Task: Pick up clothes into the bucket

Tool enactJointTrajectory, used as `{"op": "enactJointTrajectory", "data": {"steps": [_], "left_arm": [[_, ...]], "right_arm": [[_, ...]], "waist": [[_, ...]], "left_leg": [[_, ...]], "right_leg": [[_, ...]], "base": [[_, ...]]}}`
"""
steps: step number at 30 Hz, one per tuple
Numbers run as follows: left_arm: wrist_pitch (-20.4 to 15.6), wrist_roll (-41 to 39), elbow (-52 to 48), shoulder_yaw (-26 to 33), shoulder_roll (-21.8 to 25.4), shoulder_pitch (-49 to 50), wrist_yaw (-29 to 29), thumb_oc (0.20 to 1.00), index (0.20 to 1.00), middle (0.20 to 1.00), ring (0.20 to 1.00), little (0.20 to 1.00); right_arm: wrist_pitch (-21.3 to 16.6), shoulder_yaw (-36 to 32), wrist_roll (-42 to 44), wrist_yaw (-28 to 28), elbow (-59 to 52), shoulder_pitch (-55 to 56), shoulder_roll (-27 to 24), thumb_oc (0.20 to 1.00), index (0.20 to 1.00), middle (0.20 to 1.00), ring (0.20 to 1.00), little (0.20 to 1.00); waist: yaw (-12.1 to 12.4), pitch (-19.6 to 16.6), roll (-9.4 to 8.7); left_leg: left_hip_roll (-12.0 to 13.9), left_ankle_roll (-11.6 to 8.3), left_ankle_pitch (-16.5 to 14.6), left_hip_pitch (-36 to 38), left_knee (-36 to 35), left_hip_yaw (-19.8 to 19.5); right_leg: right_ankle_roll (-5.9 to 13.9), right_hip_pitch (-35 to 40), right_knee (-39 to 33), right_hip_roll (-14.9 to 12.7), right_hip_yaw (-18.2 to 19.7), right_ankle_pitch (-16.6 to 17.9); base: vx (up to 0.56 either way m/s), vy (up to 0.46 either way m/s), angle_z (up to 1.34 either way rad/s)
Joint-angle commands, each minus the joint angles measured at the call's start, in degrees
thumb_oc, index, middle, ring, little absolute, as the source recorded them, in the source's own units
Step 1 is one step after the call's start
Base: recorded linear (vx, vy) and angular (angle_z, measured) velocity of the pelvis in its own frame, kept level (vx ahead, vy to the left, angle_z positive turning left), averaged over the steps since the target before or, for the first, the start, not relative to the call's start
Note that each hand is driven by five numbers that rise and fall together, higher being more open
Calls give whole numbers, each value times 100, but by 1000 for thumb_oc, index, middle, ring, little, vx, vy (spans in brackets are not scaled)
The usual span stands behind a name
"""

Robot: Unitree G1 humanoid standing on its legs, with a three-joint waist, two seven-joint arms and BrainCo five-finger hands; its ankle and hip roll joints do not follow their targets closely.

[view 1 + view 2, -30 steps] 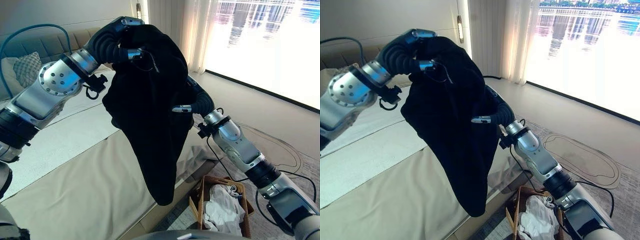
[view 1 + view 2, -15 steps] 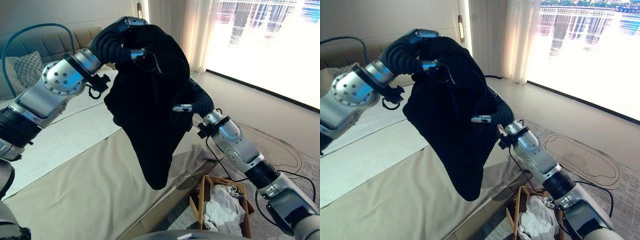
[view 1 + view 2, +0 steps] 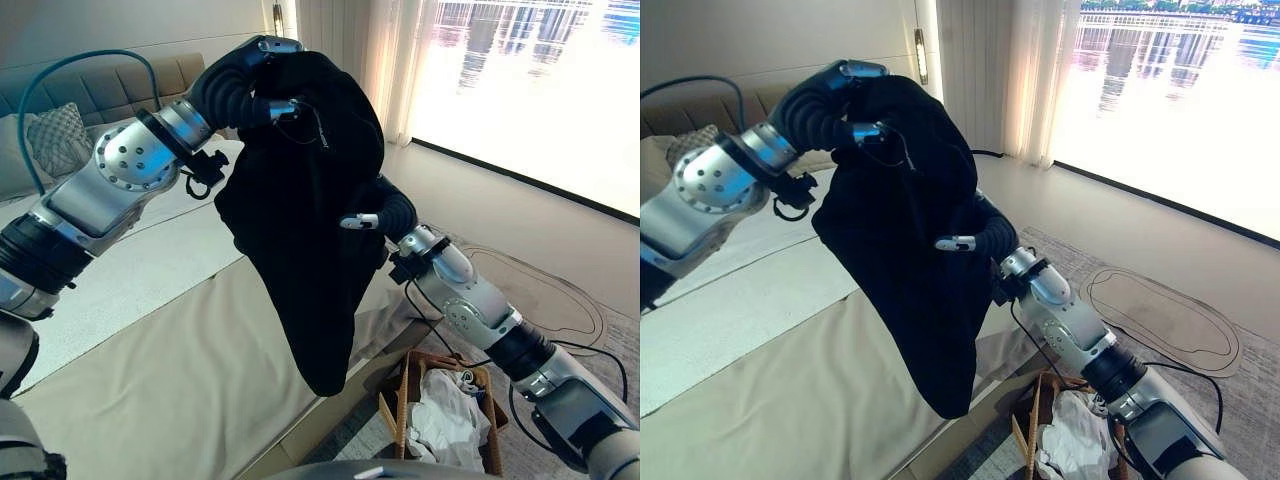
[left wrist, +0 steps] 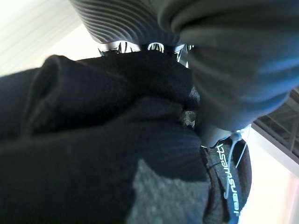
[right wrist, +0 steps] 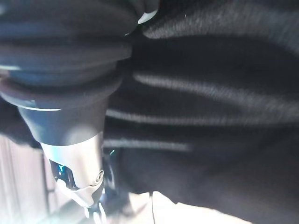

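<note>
A large black garment hangs in the air above the bed's edge, its lower end dangling to the left of the basket. My left hand is curled round its bunched top, and dark cloth presses against that hand in the left wrist view. My right hand is open against the garment halfway down from the right side, its thumb lying across the front of the cloth. The wicker basket stands on the floor at the lower right, with white clothes in it.
A beige bed takes up the left and the middle, with a patterned pillow near the headboard. A bright window and pale curtains line the far right. A grey rug lies on the floor past the basket.
The left hand has carried the garment's top a little to the right. The hanging end swung up and left, then dropped back. The right hand stays on the cloth.
</note>
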Motion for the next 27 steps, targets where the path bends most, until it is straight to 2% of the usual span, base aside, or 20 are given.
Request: {"op": "enactJointTrajectory", "data": {"steps": [1, 5, 10, 17, 18, 19, 20, 21, 22, 27], "left_arm": [[-191, -93, 272, -18, -273, -1269, 387, 200, 200, 200, 200, 200], [-178, -61, 79, -229, -391, -1398, 347, 200, 200, 200, 200, 200], [-76, -136, -4, -725, -832, -1753, 240, 200, 200, 200, 200, 200], [51, -197, 163, -867, -1414, -1767, 213, 200, 200, 200, 200, 200], [70, -193, 184, -877, -1490, -1749, 205, 200, 200, 200, 200, 200], [80, -209, 206, -837, -1538, -1700, 204, 200, 200, 200, 200, 200], [80, -208, 205, -835, -1538, -1698, 204, 200, 200, 200, 200, 200], [97, -219, 217, -805, -1590, -1651, 196, 200, 200, 200, 200, 200], [116, -229, 256, -726, -1678, -1581, 222, 200, 200, 200, 200, 200], [139, -300, 306, -570, -1759, -1415, 204, 200, 200, 200, 200, 200]], "right_arm": [[-41, 147, 417, 199, -408, -809, 55, 1000, 1000, 1000, 1000, 1000], [35, 353, 614, 259, -443, -946, 121, 1000, 1000, 1000, 1000, 1000], [146, 825, 882, 349, -579, -1307, 295, 1000, 1000, 1000, 1000, 1000], [137, 1011, 1091, 326, -752, -1457, 536, 1000, 1000, 1000, 1000, 1000], [138, 1010, 1129, 338, -801, -1454, 565, 875, 875, 875, 875, 875], [125, 1002, 1140, 343, -842, -1448, 585, 799, 799, 799, 799, 799], [125, 1003, 1139, 342, -843, -1447, 584, 608, 608, 608, 608, 608], [116, 977, 1150, 339, -869, -1429, 614, 307, 307, 307, 307, 307], [96, 947, 1160, 335, -881, -1375, 666, 200, 200, 200, 200, 200], [101, 849, 1129, 338, -945, -1263, 654, 200, 200, 200, 200, 200]], "waist": [[135, -7, -265], [153, 8, -282], [184, 34, -291], [188, 60, -294], [181, 61, -286], [172, 63, -286], [172, 62, -284], [164, 60, -278], [157, 68, -271], [135, 82, -252]], "left_leg": [[-207, 78, -532, 277, 242, 243], [-214, 85, -536, 265, 251, 227], [-238, 97, -526, 240, 256, 192], [-268, 127, -535, 235, 256, 171], [-273, 131, -533, 233, 248, 169], [-278, 135, -532, 234, 245, 172], [-278, 135, -532, 234, 244, 171], [-284, 139, -534, 229, 248, 176], [-297, 144, -535, 230, 244, 180], [-306, 147, -540, 226, 241, 197]], "right_leg": [[396, -226, -39, -209, 43, 347], [398, -232, -32, -222, 32, 347], [408, -252, -18, -246, 19, 359], [410, -263, 18, -279, 7, 364], [414, -266, 13, -285, 11, 368], [416, -268, 10, -291, 9, 375], [417, -268, 10, -291, 9, 375], [418, -278, 14, -291, 11, 377], [423, -280, 15, -296, 0, 384], [436, -295, 6, -307, 7, 402]], "base": [[0, 0, 0], [0, 0, 0], [0, 0, 0], [0, 0, 0], [0, 0, 0], [0, 0, 0], [0, 0, 0], [0, 0, 0], [0, 0, 0], [0, 0, 0]]}}
